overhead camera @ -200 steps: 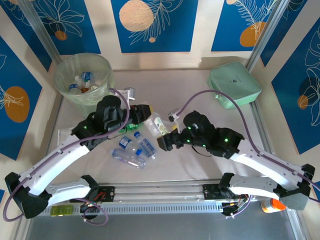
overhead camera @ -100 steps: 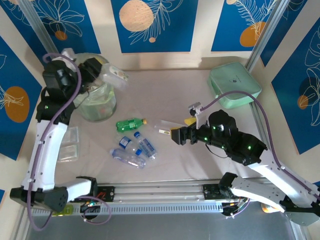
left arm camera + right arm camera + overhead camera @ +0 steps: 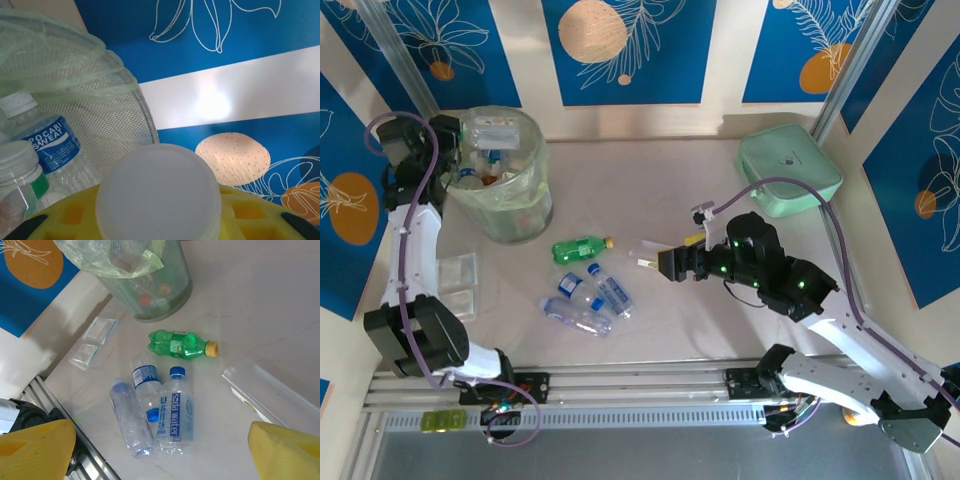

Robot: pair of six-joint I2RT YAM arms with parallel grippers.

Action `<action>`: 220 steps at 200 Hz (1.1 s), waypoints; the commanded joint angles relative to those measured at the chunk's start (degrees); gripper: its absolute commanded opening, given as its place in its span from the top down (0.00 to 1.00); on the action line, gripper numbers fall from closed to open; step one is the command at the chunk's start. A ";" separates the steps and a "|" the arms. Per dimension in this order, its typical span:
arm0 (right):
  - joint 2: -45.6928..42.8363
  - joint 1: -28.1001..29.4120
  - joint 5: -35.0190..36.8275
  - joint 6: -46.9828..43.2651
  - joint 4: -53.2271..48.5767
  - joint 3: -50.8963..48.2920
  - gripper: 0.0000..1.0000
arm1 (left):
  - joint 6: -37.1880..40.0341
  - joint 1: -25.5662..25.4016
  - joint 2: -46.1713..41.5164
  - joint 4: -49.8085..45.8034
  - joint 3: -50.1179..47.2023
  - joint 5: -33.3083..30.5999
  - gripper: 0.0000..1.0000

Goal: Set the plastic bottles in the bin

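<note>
Left gripper (image 3: pixel 458 132) clamps clear bottle (image 3: pixel 498 131) over bin (image 3: pixel 525 215), far-left corner of table (image 3: pixel 700 190). Right gripper (image 3: pixel 668 266) wide open, mid-table. Loose bottles (image 3: pixel 588 298) nr centre-left: prob. light, slick, crushable; grip mid-body.

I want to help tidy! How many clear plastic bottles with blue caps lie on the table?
3, bunched together near the green plastic bottle: the Soda water-labelled bottle on the right, the blue-labelled bottle in the middle, the label-free bottle on the left. None looks hidden.

On pale table (image 3: pixel 660 180): bin (image 3: pixel 516 216) far left, mint-green case (image 3: pixel 788 170) far right, green bottle (image 3: pixel 578 248) mid-table, three clear blue-capped bottles (image 3: pixel 586 300) nearer, clear packets (image 3: pixel 458 272) left.
</note>
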 commanded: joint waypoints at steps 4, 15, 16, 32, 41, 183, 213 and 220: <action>1.19 0.00 -0.34 0.43 3.56 -0.86 0.10 | -0.17 0.78 1.75 4.22 0.87 -2.19 0.72; 2.09 -0.04 -0.39 0.14 3.62 -0.32 0.10 | 0.69 0.78 3.17 3.80 1.44 -2.54 0.71; 2.17 -0.06 -0.40 0.11 3.59 -0.26 0.10 | 0.71 0.78 3.32 3.78 1.46 -2.60 0.70; 3.74 -0.08 -0.56 -0.47 3.42 0.73 0.10 | 0.83 0.78 4.95 3.56 1.21 -3.14 0.69; 4.84 -0.17 -0.83 -0.86 3.16 1.39 0.10 | 0.98 0.78 6.18 3.81 1.21 -2.80 0.68; 7.68 -0.16 -2.27 -1.69 1.29 3.59 0.10 | 10.80 -1.64 7.56 -9.86 10.97 -1.71 0.17; 6.94 0.83 -0.07 -1.39 -0.33 4.37 0.10 | 13.99 -1.75 3.14 -18.19 15.50 -6.16 0.17; 6.75 1.04 0.40 -1.32 -0.62 4.38 0.10 | 14.31 -1.85 1.89 -19.71 15.74 -6.83 0.16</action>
